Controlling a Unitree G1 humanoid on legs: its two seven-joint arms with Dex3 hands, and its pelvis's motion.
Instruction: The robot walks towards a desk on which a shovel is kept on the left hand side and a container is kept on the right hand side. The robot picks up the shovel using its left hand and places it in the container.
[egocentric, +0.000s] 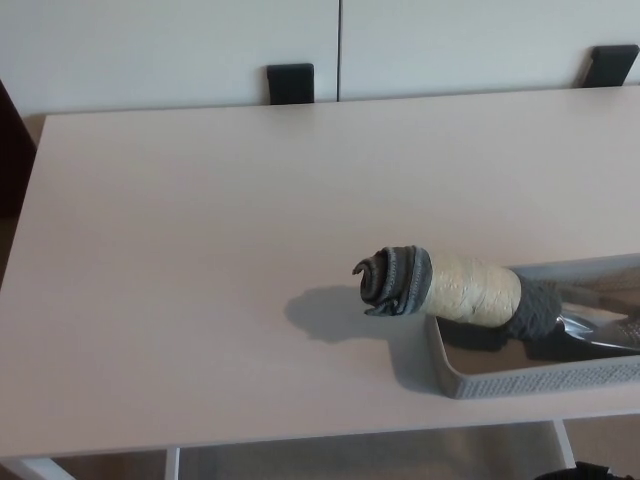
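Head view only; no second angle available. Only the tip of one hand in frame, so nothing to record of its fingers. Dark hand tip at lower edge near 5 o'clock too cropped to make out.

Desk (200, 250): pale wood-tone top, fills most of frame, bare over its whole left half. No shovel at 9 o'clock, where the task sentence places it.

Container (540, 378): grey perforated tray at 4 o'clock, on the desk's near right portion, cut off by frame's right edge.

Shovel (470, 288): lies tilted across the container's left wall. Metal blade down inside the tray toward 3 o'clock; rope-wrapped handle rises over the rim and overhangs the desk toward 9 o'clock, ending in a grey coiled knob. Shadow cast on desk below the overhang, so handle end clear of the surface.

Assessment: shovel longer than the tray's visible span, hence resting propped on the rim rather than flat. Blade weight inside appears to hold it steady; no hand needed for support. Placement judged complete. Residual risk: overhanging handle liable to be knocked.
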